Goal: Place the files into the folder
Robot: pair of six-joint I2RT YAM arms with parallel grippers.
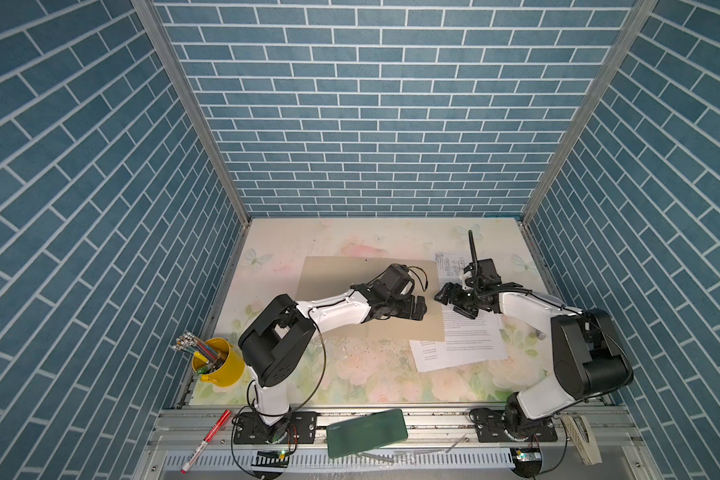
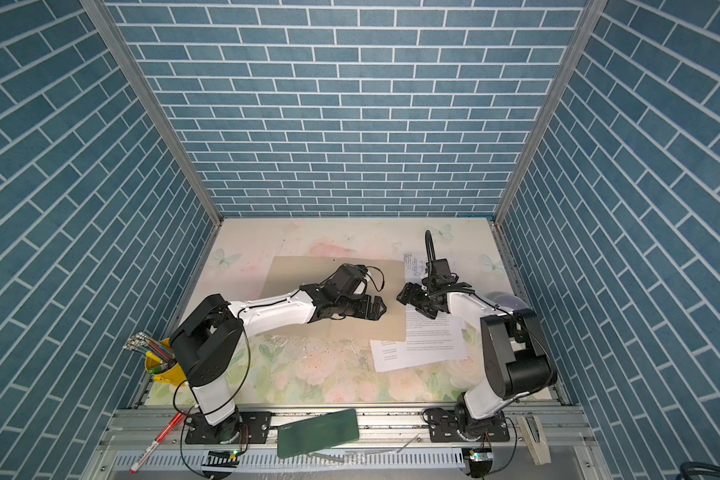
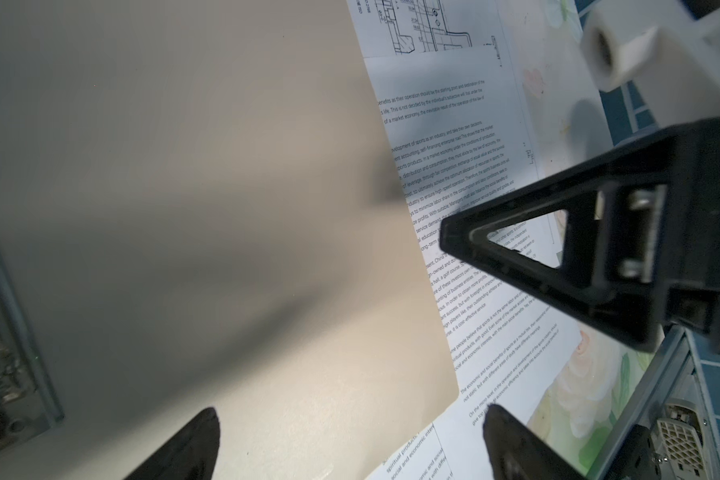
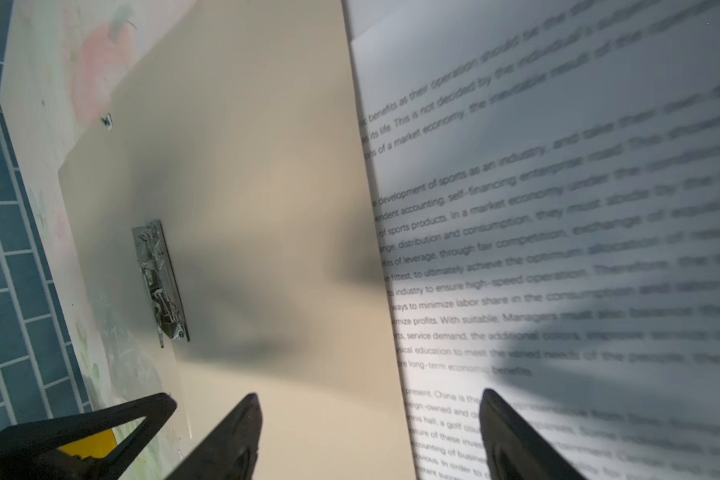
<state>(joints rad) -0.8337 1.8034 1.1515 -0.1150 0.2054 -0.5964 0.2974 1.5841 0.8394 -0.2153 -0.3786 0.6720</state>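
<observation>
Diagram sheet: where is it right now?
In both top views the diagram sheet lies flat at the far right of the table, against the right edge of the folder, its near end tucked under a text sheet.

- The tan folder (image 2: 296, 282) lies flat in the middle of the desk (image 2: 308, 386), its right edge covering the left margins of the white files (image 2: 429, 345).
- The left pincer (image 2: 379, 308) is over the folder's right part, jaws spread.
- The right pincer (image 2: 412, 302) faces it above the files, jaws apart.
- A yellow pen cup (image 2: 163, 372) stands at the desk's front left.
</observation>
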